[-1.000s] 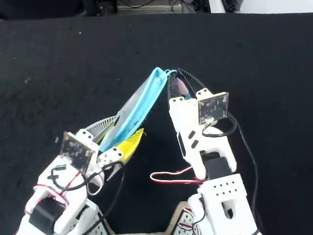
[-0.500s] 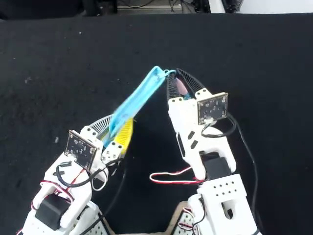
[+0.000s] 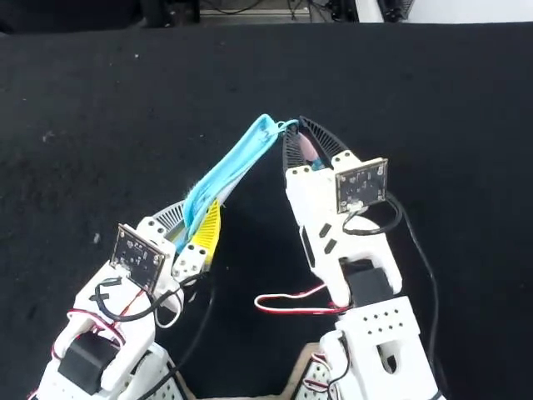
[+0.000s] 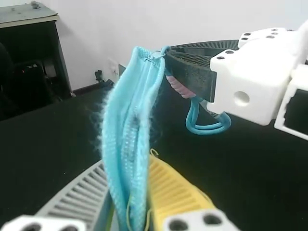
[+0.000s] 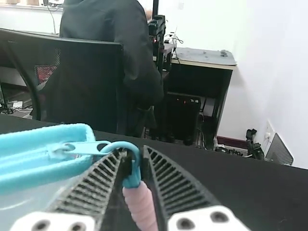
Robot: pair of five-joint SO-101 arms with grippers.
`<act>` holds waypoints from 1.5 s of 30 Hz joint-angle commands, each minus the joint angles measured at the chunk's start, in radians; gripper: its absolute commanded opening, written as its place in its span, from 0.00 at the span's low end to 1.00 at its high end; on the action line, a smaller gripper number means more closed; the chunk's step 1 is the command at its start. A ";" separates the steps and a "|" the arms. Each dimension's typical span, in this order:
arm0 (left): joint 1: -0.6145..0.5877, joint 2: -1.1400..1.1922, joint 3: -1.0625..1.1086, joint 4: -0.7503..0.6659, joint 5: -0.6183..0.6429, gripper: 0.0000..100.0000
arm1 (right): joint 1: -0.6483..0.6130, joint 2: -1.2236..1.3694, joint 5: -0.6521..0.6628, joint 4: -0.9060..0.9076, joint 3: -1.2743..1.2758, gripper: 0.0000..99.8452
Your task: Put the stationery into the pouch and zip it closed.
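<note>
Two claws hold the light blue fuzzy fabric pouch (image 3: 229, 171) (image 4: 130, 134) (image 5: 33, 156) stretched between them as a narrow slanted strip above the black cloth-covered surface (image 3: 433, 92). The left claw (image 3: 196, 223) (image 4: 127, 168), with one yellow and one grey finger, is closed on the pouch's near end. The right claw (image 3: 295, 132) (image 5: 133, 156) (image 4: 173, 60), black-fingered, pinches the blue cord zipper pull (image 5: 126, 161) (image 4: 204, 126) at the far end, with a pink piece (image 5: 139, 207) (image 3: 308, 148) between its fingers. The metal zipper slider (image 5: 62, 151) sits at that same end. On every side the dark surface spreads wide, its far edge well apart from the pouch. Beyond it are a black mesh office chair (image 5: 72, 82), a dark desk (image 5: 197, 96) and a white wall (image 5: 274, 72).
</note>
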 commanded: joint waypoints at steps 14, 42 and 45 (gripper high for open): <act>-0.002 0.002 -0.016 0.057 0.000 0.03 | 0.110 0.038 -0.005 -0.124 0.030 0.01; -0.002 0.000 -0.051 0.149 0.000 0.03 | 0.127 0.039 -0.005 -0.129 0.031 0.01; -0.002 0.000 -0.082 0.183 0.000 0.03 | 0.150 0.039 -0.005 -0.130 0.030 0.01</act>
